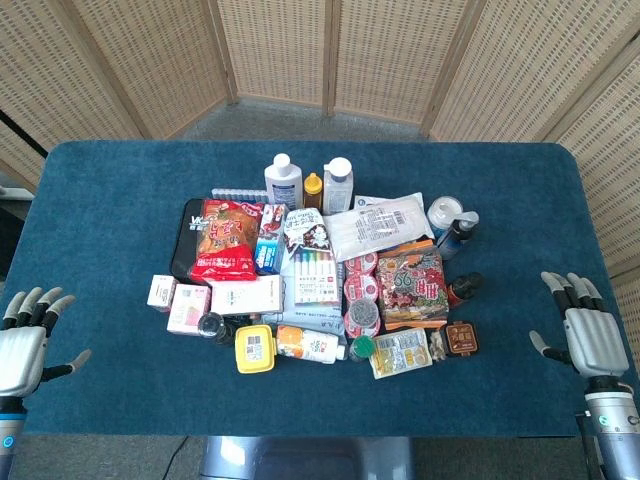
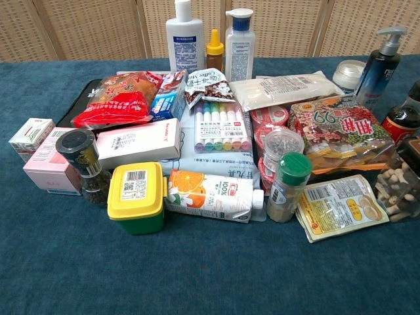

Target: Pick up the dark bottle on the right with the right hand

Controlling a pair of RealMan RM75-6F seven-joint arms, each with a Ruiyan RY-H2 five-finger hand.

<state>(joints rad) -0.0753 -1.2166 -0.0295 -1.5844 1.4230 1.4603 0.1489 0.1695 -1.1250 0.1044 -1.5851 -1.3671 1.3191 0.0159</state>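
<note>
Resting at the near left edge of the blue-covered table (image 1: 110,190), the left robot hand (image 1: 28,340) has its fingers spread and holds nothing. To its right lies a crowd of groceries: a red crinkled snack bag (image 1: 225,240) on a black tray (image 1: 186,240), a yellow-lidded plastic tub (image 2: 136,195) beside an orange juice carton (image 2: 209,195) lying on its side, then a pack of coloured marker pens (image 2: 222,126). Further right, the dark bottle with a red label (image 1: 464,288) lies just beside a colourful bean packet (image 1: 410,283), at the pile's right edge. Well apart from it, the right robot hand (image 1: 582,330) sits at the table's right edge, fingers apart and empty.
</note>
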